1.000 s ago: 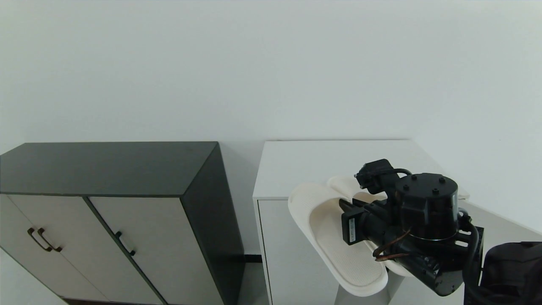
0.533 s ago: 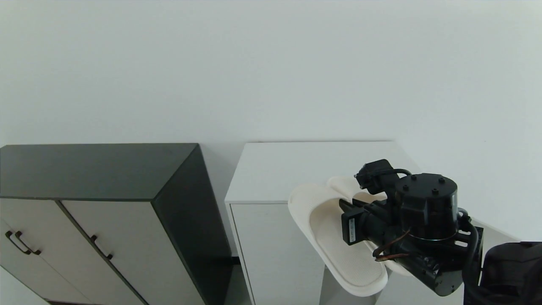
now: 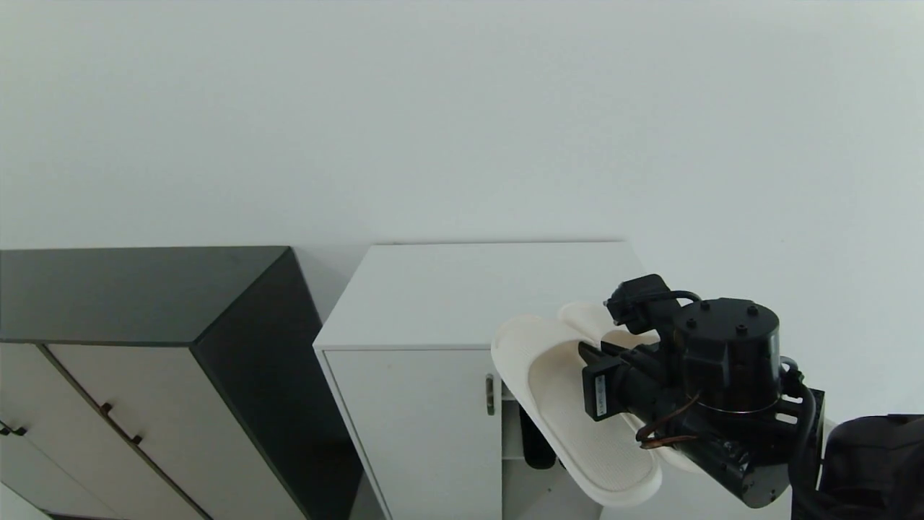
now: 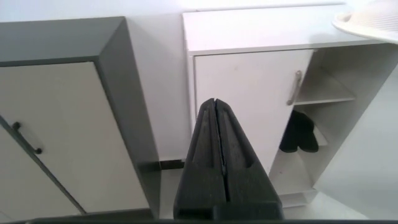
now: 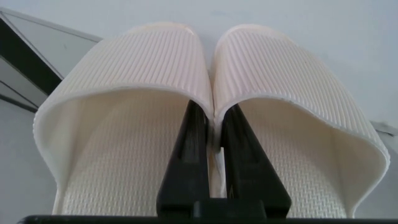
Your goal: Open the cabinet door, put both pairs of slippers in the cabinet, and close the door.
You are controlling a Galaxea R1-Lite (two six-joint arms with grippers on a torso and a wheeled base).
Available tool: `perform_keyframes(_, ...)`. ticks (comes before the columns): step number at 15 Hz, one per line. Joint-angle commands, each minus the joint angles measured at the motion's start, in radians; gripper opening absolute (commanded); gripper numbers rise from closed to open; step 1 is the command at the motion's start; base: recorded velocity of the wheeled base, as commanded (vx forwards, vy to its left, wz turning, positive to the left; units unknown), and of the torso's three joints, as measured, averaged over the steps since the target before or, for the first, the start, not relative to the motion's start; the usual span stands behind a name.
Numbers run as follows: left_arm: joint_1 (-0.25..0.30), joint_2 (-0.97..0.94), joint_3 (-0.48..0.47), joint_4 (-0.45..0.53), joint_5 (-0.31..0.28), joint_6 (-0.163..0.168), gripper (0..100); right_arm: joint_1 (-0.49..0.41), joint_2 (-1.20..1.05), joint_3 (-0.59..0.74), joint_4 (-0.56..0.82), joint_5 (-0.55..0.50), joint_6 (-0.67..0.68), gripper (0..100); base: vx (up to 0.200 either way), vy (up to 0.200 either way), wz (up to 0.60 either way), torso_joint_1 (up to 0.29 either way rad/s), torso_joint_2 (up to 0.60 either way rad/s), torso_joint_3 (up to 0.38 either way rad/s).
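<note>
Right gripper (image 5: pixel 214 115) is clamped on the pair of cream slippers (image 3: pixel 577 433). Its two fingers are narrowed, one inside each slipper, pinching the touching inner walls between them. The slippers sit side by side, held up in the air in front of the white cabinet (image 3: pixel 469 289), level with its top edge, toes pointing towards the cabinet. On the white cabinet the left door (image 3: pixel 419 426) is closed, with a small metal handle (image 3: pixel 489 394) at its edge. The right half is open, showing a shelf (image 4: pixel 323 93) and below it a dark pair of slippers (image 4: pixel 298 132) lying flat on a lower shelf. Left gripper (image 4: pixel 215 106) has its fingers pressed fully together with nothing between them, and it points at the closed door from a way back. A dark-topped cabinet (image 3: pixel 130 292) with pale doors stands just beside the white cabinet on its left, against the plain wall.
</note>
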Motion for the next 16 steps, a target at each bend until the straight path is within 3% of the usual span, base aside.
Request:
perform_keyframes(1, 0.000, 0.000, 0.000, 0.000, 0.000, 0.000, 0, 0.000, 0.001, 0.001, 0.000, 0.000, 0.000, 0, 0.000, 0.000, 0.00, 0.000, 0.00, 0.000)
perform_keyframes(16, 0.000, 0.000, 0.000, 0.000, 0.000, 0.000, 0, 0.074, -0.153, 0.135, 0.031, 0.048, -0.054, 0, 0.000, 0.000, 0.00, 0.000, 0.00, 0.000)
